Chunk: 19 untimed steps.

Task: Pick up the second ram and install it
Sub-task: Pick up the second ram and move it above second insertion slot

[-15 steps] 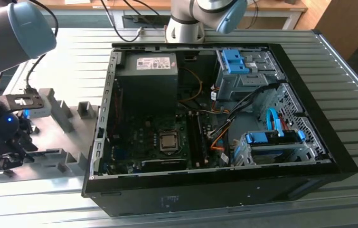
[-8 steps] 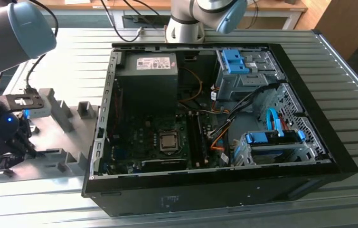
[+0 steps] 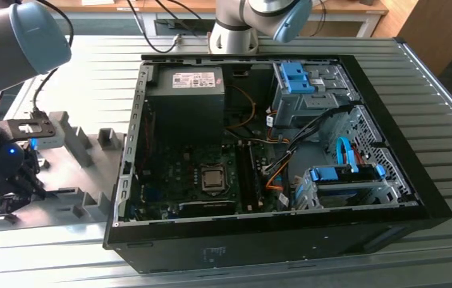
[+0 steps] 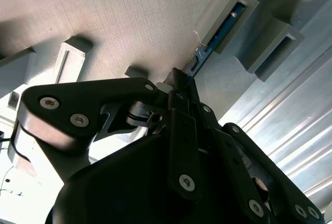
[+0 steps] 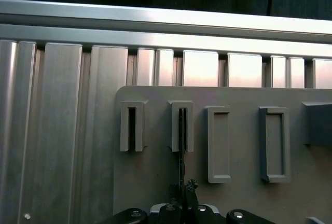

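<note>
- A ribbed metal table [image 3: 426, 72] carries an open computer case [image 3: 250, 252]. Its power supply [image 3: 186, 114] wears a white label [image 3: 196, 80], print too small to read.
- At the case's nine o'clock in the exterior view lies a gray fixture plate [image 3: 66, 207].
- In the second wrist view, the gripper [image 4: 181, 79] pinches the second ram [image 4: 220, 29]. The stick's far end sits in a slotted gray block [image 4: 215, 7].

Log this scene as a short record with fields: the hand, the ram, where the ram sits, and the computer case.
hand: shut on one end of the ram, over the gray plate
ram: thin dark stick, on edge, other end in a block's slot
block: gray, slotted, on the plate, with similar blocks beside it
case: open, lying on the table, at the exterior view's right of the plate
install: not yet done; the ram is outside the case
</note>
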Each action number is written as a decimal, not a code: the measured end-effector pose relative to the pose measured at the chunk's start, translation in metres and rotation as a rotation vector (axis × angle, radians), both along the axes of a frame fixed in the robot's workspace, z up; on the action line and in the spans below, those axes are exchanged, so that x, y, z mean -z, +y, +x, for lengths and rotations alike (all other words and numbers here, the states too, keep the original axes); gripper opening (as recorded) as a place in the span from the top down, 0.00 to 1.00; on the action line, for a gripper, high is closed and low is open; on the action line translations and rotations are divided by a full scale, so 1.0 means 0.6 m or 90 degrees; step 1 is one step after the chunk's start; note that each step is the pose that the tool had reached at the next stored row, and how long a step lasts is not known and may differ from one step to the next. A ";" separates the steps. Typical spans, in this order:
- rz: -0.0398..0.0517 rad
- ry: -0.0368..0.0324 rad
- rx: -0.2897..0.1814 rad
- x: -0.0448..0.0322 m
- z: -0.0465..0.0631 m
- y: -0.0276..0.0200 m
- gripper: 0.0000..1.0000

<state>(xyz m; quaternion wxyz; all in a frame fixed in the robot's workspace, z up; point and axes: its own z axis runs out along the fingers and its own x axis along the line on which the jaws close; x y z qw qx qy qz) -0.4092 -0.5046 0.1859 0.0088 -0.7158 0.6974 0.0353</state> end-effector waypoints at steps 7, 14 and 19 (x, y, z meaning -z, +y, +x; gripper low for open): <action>0.0003 0.0000 0.000 0.000 0.000 0.0000 0.86; 0.0003 0.0000 0.000 -0.014 0.000 0.0001 0.86; 0.0003 0.0000 0.000 -0.027 0.000 0.0002 0.86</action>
